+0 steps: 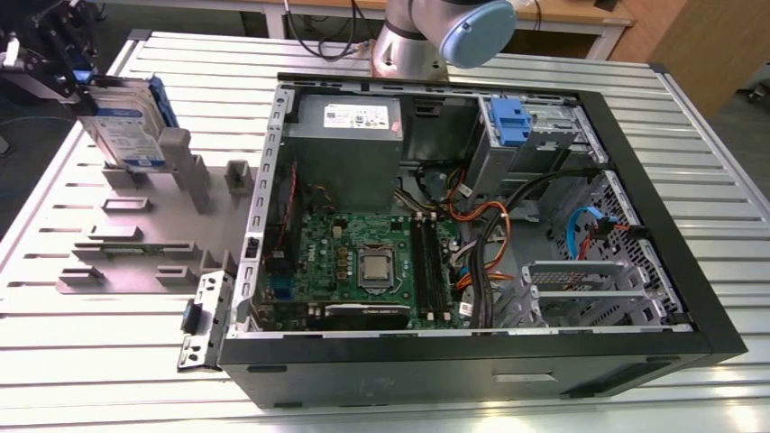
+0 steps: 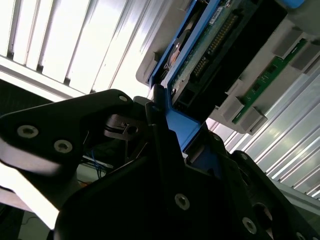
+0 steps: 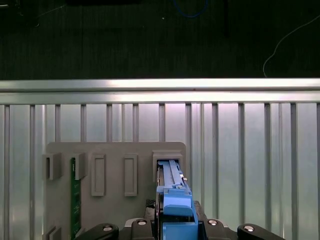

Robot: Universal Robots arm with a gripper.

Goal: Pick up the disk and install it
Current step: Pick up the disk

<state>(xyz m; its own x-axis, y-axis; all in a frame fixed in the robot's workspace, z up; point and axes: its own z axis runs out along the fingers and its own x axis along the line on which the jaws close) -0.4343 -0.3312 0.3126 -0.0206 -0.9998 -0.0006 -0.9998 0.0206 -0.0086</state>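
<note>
**Item:** disk [image 1: 126, 122], silver body with a white-and-blue label, edged by a blue carrier frame [image 2: 182, 130].

**Location:** stood on edge in a slot of the grey fixture plate [image 1: 144, 225], near the bench's [image 1: 96, 361] far corner on the exterior view's left. Its lower edge is seated between grey posts.

**Handling:** the gripper [image 1: 63, 56] is placed over the disk's upper edge. In the second wrist view the frame is seen between the fingers [image 2: 155, 125], which are judged to be closed narrowly on it.

**Adjacent:**
- A green circuit board [image 3: 75, 195] is held in a neighbouring slot of the plate.
- An open computer case [image 1: 673, 271] is laid across the bench's middle, well apart from the disk.
- A blue-latched drive bay [image 1: 511, 122] is found at the case's far side, with cables [image 1: 481, 225] bundled near it.

**Hazards, as judged:**
- Only the plastic frame is gripped, so slipping or twisting could be caused by the metal body's weight.
- Jamming against the posts could be caused by a lift taken off the vertical.
- The cables could be snagged near the bay.
</note>
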